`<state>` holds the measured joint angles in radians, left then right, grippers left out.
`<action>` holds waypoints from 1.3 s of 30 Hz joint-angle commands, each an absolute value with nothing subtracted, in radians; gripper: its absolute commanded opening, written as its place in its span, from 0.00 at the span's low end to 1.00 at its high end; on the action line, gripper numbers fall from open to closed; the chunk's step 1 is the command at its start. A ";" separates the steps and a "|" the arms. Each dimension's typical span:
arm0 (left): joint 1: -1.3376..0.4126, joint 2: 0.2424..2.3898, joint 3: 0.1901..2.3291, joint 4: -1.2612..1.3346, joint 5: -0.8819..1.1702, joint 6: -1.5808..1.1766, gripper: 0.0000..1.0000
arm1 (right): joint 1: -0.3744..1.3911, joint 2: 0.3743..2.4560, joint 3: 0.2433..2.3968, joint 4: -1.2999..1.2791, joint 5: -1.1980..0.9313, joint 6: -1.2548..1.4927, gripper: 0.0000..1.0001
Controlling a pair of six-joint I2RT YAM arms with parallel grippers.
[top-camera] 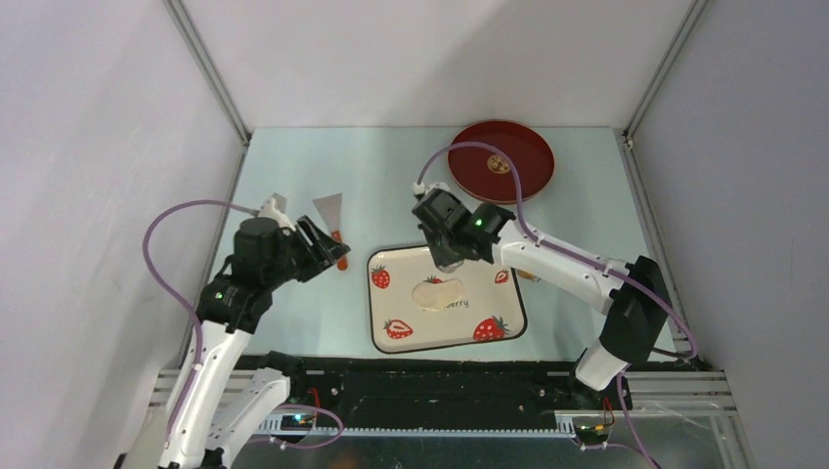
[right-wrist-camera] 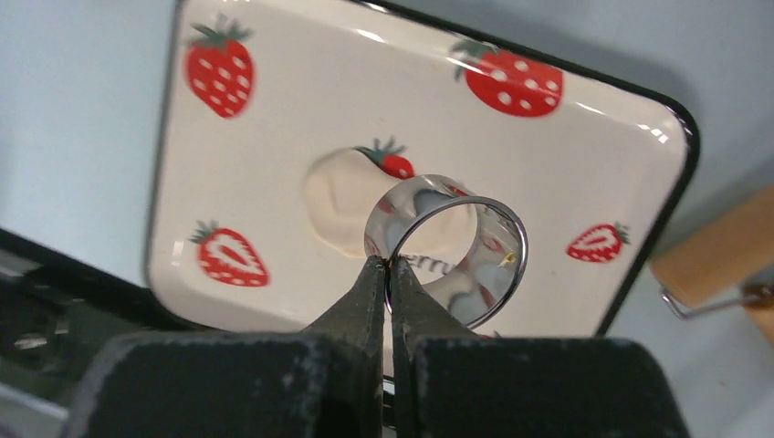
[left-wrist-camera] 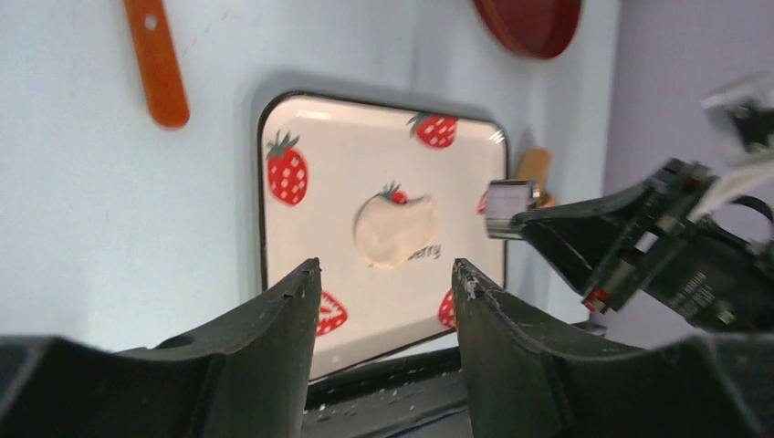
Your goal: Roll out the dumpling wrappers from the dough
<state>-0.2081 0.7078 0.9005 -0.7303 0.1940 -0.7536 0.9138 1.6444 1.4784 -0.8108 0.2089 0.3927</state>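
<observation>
The plate (top-camera: 440,330) holds the dough (top-camera: 437,293), a flattened pale lump at its centre. The right gripper (right-wrist-camera: 388,264) pinches the wall of the ring (right-wrist-camera: 452,251) over the plate, and in the wrist view the ring hides the dough's 3 o'clock edge. The left gripper (left-wrist-camera: 385,266) hangs half open and empty at the plate's 10 o'clock. The roller (right-wrist-camera: 721,248) is cut off by the frame.

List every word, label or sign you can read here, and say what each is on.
"berry": printed on the strawberry plate, beside the dough; letters before it, if any, cannot be made out; the ring cutter hides part in the right wrist view.
Gold emblem on the red tray: too small to read.
Nothing else legible.
</observation>
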 commanded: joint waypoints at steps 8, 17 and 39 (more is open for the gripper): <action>-0.412 0.838 0.794 -0.732 -0.049 -0.849 0.61 | 1.126 1.645 1.378 -0.819 0.484 0.415 0.00; -0.409 0.848 0.766 -0.723 -0.068 -0.844 0.62 | 1.168 1.724 1.378 -0.771 0.447 0.473 0.00; -0.331 0.702 0.742 -0.744 -0.129 -0.842 0.64 | 1.142 1.860 1.398 -0.701 0.424 0.458 0.00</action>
<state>-0.3386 0.7059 0.7479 -0.7475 -0.1062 -0.8391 1.1545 1.8397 1.3708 -0.7280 0.4095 0.4515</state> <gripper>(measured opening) 0.636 0.018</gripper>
